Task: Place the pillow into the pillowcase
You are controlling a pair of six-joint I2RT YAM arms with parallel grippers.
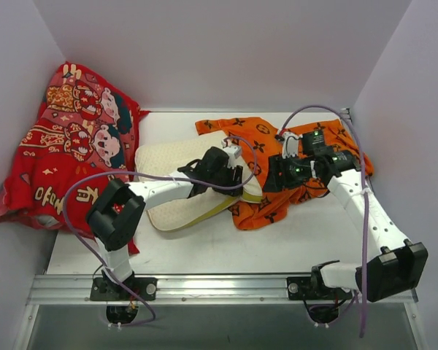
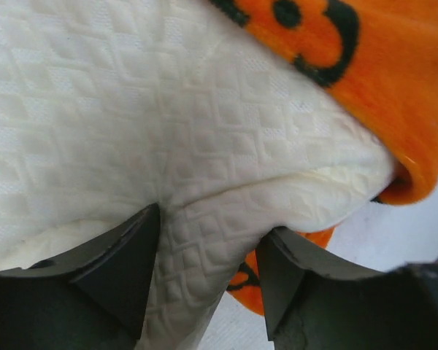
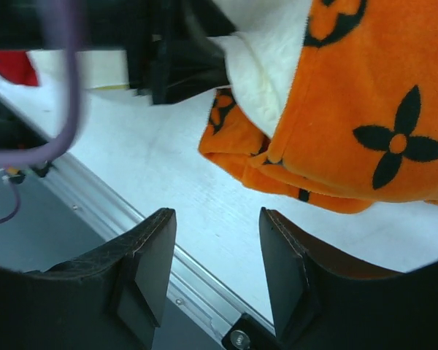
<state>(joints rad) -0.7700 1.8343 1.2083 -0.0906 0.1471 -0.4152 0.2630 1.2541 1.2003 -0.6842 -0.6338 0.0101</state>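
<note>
The cream-white quilted pillow [image 1: 171, 157] lies mid-table, its yellow-green band [image 1: 204, 214] along the near side. Its right end sits inside the orange monogram pillowcase [image 1: 266, 204], which is bunched around it. My left gripper [image 1: 233, 173] is over that end. In the left wrist view it [image 2: 210, 222] is open, with a fold of pillow [image 2: 182, 248] still between its fingers [image 2: 124, 262] and the pillowcase [image 2: 394, 80] beyond. My right gripper [image 1: 277, 175] hovers by the case's mouth. In the right wrist view it [image 3: 217, 219] is open and holds nothing, over bare table just short of the pillowcase [image 3: 365, 109].
A red cartoon-printed cloth [image 1: 66, 146] is heaped against the left wall. White walls close in the back and both sides. A metal rail [image 1: 219, 288] runs along the near edge. A purple cable [image 3: 58, 109] loops across the right wrist view.
</note>
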